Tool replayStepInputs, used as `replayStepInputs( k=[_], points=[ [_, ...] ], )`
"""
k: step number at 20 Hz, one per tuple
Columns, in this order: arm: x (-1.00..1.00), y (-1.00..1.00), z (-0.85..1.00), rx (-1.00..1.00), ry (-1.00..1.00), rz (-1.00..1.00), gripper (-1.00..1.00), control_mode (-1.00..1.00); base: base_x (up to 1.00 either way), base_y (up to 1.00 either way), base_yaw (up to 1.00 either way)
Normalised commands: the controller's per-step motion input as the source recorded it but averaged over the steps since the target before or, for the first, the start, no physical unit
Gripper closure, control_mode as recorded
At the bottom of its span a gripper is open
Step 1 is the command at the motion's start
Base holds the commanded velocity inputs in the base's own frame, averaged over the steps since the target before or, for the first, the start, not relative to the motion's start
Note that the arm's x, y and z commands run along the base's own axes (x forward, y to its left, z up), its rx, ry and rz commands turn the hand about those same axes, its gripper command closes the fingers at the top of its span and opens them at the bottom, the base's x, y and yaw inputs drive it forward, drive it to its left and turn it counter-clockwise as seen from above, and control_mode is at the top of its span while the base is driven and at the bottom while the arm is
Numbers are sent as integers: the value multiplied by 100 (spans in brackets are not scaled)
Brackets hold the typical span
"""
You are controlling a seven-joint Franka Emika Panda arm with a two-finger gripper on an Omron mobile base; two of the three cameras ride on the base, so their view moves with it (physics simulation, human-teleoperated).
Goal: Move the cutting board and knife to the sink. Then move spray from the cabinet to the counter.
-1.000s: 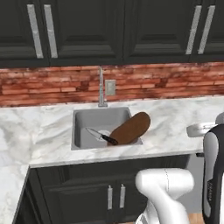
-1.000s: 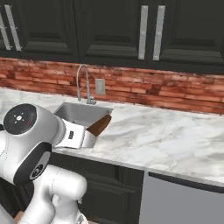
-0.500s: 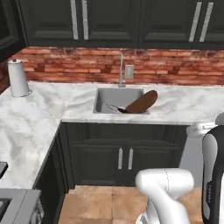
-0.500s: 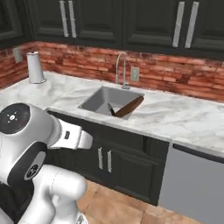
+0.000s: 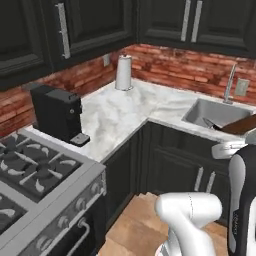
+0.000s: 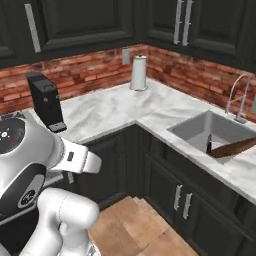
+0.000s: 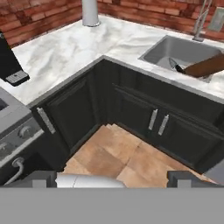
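Observation:
The brown cutting board (image 5: pixel 241 126) (image 6: pixel 234 148) (image 7: pixel 205 66) leans tilted in the sink (image 5: pixel 216 112) (image 6: pixel 199 128) (image 7: pixel 168 47), one end resting over its right rim. The knife (image 5: pixel 209 123) (image 6: pixel 208 144) (image 7: pixel 175 65) lies in the basin just beside it. My gripper (image 7: pixel 113 178) is open, fingertips (image 7: pixel 38 177) wide apart with nothing between them, hanging over the wooden floor well away from the sink. The white marble counter (image 5: pixel 120 110) (image 6: pixel 110 107) (image 7: pixel 65 48) wraps round a corner. Dark wall cabinet (image 5: pixel 90 25) doors are shut; the spray is hidden.
A black coffee machine (image 5: pixel 57 112) (image 6: pixel 45 100) (image 7: pixel 8 61) and a paper towel roll (image 5: pixel 124 72) (image 6: pixel 138 72) (image 7: pixel 90 11) stand on the counter. A gas stove (image 5: pixel 30 170) sits at the left. Dark base cabinets (image 7: pixel 131 113) line the wooden floor (image 7: pixel 113 153).
The base has backed off and turned left, so the whole scene shifted: the sink now sits far right and the stove and coffee machine have come into view. The gripper stays open.

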Motion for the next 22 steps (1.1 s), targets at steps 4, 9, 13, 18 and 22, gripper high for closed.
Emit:
replayStepInputs(
  k=[4,9,13,18,22],
  points=[
    [0,0,0,0,0,0,-100,100,0,-7,91],
    [0,0,0,0,0,0,-100,100,-1,19,83],
    [0,0,0,0,0,0,-100,100,-13,54,78],
    [0,0,0,0,0,0,-100,100,-37,87,63],
    [0,0,0,0,0,0,-100,100,21,100,21]
  ],
)
